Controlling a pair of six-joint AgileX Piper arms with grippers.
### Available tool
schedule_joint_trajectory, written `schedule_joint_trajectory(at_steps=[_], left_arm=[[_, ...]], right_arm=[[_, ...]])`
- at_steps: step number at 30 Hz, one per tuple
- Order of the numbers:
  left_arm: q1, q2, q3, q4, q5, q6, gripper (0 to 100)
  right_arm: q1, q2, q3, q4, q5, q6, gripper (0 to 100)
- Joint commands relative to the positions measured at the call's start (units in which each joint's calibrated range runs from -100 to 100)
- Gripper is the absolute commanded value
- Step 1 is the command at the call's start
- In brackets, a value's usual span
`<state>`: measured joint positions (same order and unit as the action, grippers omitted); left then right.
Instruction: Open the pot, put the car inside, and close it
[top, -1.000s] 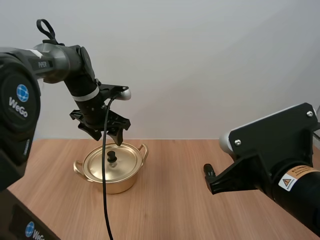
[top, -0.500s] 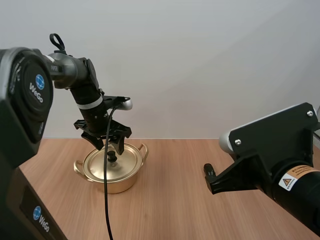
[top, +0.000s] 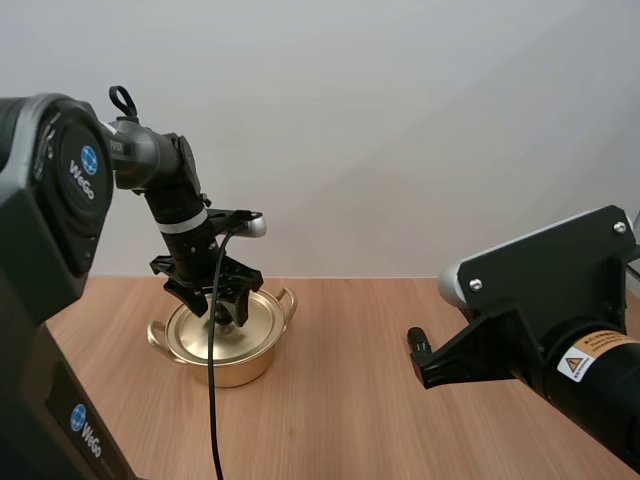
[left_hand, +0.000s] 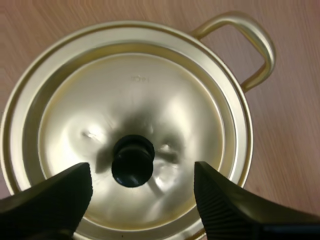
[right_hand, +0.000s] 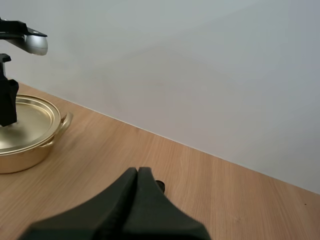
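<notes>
A gold pot (top: 232, 366) stands on the wooden table, its gold lid (top: 258, 324) on and a black knob (left_hand: 132, 160) at the lid's centre. My left gripper (top: 224, 311) is low over the lid. In the left wrist view my left gripper (left_hand: 142, 172) is open, one finger on each side of the knob and not touching it. My right gripper (top: 414, 342) hovers over the table at the right, far from the pot. Its fingers (right_hand: 131, 192) lie together as one dark wedge, shut on nothing. A small dark thing (right_hand: 159, 186) peeks out beside their tip; I cannot tell what it is.
The pot (right_hand: 22, 150) has two loop handles, one of which (left_hand: 250, 47) points toward the back right. Bare wood (top: 340, 400) stretches between the pot and my right gripper. A plain wall closes the table's far edge.
My left gripper has come down from above the pot to the lid, bringing its open fingers level with the knob. The right arm has not moved.
</notes>
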<state>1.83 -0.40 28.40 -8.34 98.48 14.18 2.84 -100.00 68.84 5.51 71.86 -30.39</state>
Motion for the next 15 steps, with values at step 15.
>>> schedule_joint_trajectory(at_steps=[15], left_arm=[[-0.01, -0.04, 0.02, 0.05, -3.36, 1.26, 76]], right_arm=[[-0.04, 0.00, -0.03, 0.05, 0.04, -0.11, 0]])
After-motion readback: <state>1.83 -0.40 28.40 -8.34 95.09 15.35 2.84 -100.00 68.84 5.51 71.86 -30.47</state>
